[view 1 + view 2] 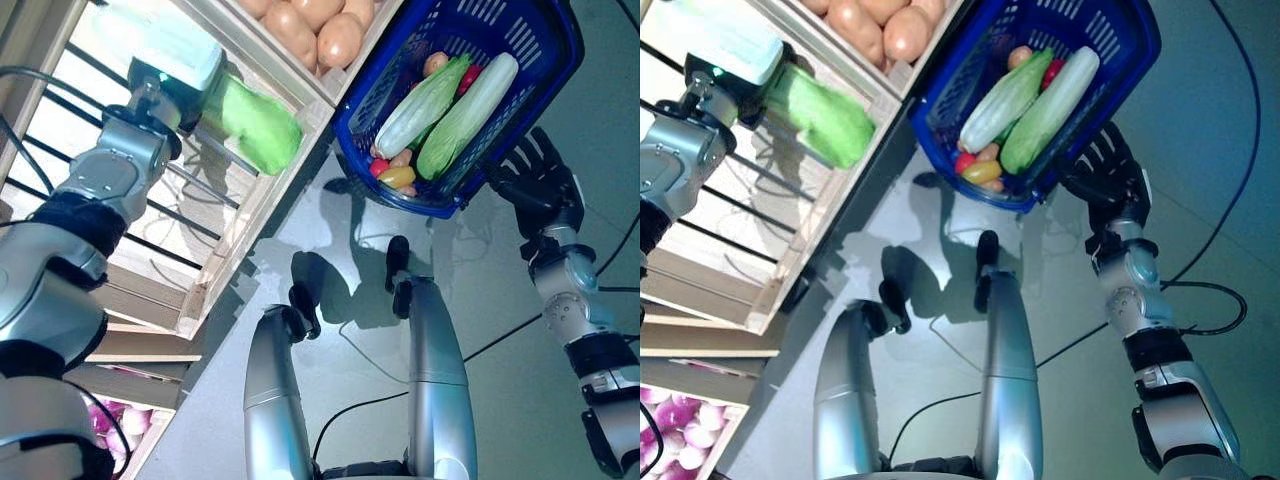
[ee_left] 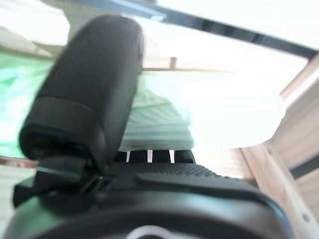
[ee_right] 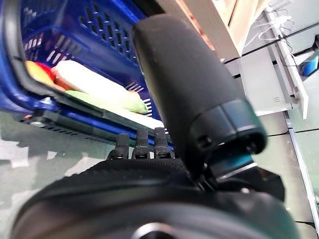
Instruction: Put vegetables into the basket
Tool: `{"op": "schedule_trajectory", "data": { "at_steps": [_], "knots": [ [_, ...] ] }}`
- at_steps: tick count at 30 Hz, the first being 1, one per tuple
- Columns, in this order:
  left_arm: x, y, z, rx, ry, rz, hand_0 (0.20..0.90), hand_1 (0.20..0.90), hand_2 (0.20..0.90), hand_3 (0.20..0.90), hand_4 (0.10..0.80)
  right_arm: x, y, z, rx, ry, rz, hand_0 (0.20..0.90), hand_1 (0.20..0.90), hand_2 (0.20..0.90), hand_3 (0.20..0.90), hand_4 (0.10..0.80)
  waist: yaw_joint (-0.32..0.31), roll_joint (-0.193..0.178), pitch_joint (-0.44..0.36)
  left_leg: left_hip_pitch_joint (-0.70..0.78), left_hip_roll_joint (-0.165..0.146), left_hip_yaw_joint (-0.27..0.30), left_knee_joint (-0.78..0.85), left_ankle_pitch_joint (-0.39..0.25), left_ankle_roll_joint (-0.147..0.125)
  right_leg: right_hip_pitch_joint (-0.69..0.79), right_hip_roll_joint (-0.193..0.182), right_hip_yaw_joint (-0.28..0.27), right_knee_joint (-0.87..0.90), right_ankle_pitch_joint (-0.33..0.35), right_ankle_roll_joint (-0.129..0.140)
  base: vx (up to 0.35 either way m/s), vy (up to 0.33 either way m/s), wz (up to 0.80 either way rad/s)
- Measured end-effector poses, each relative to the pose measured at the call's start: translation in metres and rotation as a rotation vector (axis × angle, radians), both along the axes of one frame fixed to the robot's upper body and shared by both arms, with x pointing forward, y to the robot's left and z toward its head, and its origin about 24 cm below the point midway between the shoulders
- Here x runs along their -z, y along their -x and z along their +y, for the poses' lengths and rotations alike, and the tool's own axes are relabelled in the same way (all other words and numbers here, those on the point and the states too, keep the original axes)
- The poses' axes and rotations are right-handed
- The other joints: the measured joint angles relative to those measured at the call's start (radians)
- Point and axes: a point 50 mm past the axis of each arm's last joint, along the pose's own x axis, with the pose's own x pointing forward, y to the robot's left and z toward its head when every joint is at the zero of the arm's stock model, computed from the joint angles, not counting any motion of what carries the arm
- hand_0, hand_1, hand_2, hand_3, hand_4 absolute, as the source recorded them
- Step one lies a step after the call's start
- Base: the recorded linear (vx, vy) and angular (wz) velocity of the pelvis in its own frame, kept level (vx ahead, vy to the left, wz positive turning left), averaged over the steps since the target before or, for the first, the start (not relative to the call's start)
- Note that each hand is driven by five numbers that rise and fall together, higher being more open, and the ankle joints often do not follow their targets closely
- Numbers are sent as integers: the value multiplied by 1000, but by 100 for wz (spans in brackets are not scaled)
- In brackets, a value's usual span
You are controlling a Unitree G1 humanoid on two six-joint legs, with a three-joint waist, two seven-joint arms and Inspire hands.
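The left hand point(image 1: 185, 85) was just starting to close on a green cabbage point(image 1: 255, 125), its thumb point(image 2: 89, 94) curled across the leaves with the fingers on the other side. Hand and cabbage were down in the slatted wooden crate point(image 1: 225, 250), the cabbage reaching out past the fingers towards the blue basket point(image 1: 555, 60). Just beyond the cabbage, further along the shelf, lay a crate of potatoes point(image 1: 310, 30).

The right hand point(image 1: 540, 185) was open beside the basket's right side. In its own wrist view the fingers point(image 3: 137, 147) pointed at the outside of the basket's side and the thumb point(image 3: 184, 94) stood up beside the wall.

Inside the basket lay two long pale-green cabbages point(image 1: 450, 105) side by side. Tucked beneath and beside them were small vegetables: a yellow one point(image 1: 397, 177), a red one point(image 1: 379, 166) and another red one point(image 1: 469, 78) between the cabbages, and a potato point(image 1: 435, 63) at the far end.

Low beside the left arm sat a bin of purple onions point(image 1: 680, 415).
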Motion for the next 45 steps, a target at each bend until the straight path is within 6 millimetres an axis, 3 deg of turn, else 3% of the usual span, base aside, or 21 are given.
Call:
{"op": "schedule_trajectory", "data": {
  "at_steps": [8, 15, 23, 28, 31, 33, 38, 41, 45],
  "knots": [
    [25, 3, 34, -116, 74, 59, 300, 300, 300, 300, 400, 10, 2, -8, 29, -31, 29, 900, 900, 900, 900, 800, 21, 0, 0, 132, -3, -2, -43, 3, -10, 123, -3, -9, -9, -27, -6, -3, -42, 2],
    [49, 9, 33, -7, 85, 113, 300, 300, 300, 300, 400, 21, 9, -10, 32, -28, 40, 900, 900, 900, 900, 800, 19, 0, -1, 252, -1, -11, -103, 15, -7, 263, -11, -43, -63, -34, 9, 88, -65, 9],
    [75, 24, 40, 86, 200, 149, 300, 300, 300, 300, 400, 36, 18, 0, -3, -50, 58, 900, 900, 900, 900, 800, 24, 0, -1, 415, -18, -10, -198, 28, -32, 398, -30, -64, -68, -79, 4, 45, -78, 7],
    [107, 47, 44, 190, 523, 97, 300, 300, 300, 300, 400, 61, 32, 17, -27, -40, 94, 900, 900, 900, 900, 800, 48, 2, -9, 581, -21, -14, -299, 38, -50, 540, -24, -82, -104, -122, 7, 113, -85, 4],
    [129, 59, 45, 215, 692, 91, 300, 300, 300, 300, 400, 82, 45, 19, -18, -23, 148, 900, 900, 900, 900, 800, 71, 6, -89, 612, -22, -14, -360, 53, -62, 566, -12, -89, -143, -123, 11, 153, -89, 0],
    [146, 66, 41, 222, 858, 72, 300, 300, 300, 300, 400, 92, 52, 23, -11, -27, 168, 900, 900, 900, 900, 800, 75, 9, -100, 677, -24, -12, -419, 69, -65, 628, -8, -102, -183, -118, 9, 168, -99, 3],
    [223, 91, 7, 214, 1297, 230, 300, 300, 300, 300, 400, 131, 79, 44, -73, -54, 269, 900, 900, 900, 900, 800, 106, 12, -237, 873, -25, -9, -657, 141, -86, 793, 28, -140, -330, -105, 23, 193, -127, 5],
    [246, 100, -12, 221, 1486, 303, 300, 300, 300, 300, 400, 134, 82, 56, -153, -12, 263, 900, 900, 900, 900, 800, 117, 13, -295, 953, -24, -10, -784, 187, -93, 853, 47, -156, -399, -95, 27, 132, -127, 5],
    [254, 104, -36, 290, 1743, 325, 300, 300, 300, 300, 400, 131, 81, 71, -291, 120, 271, 900, 900, 900, 900, 800, 124, 15, -330, 1039, -19, -15, -905, 236, -92, 927, 71, -172, -487, -68, 37, 76, -122, 4]
  ]
}}
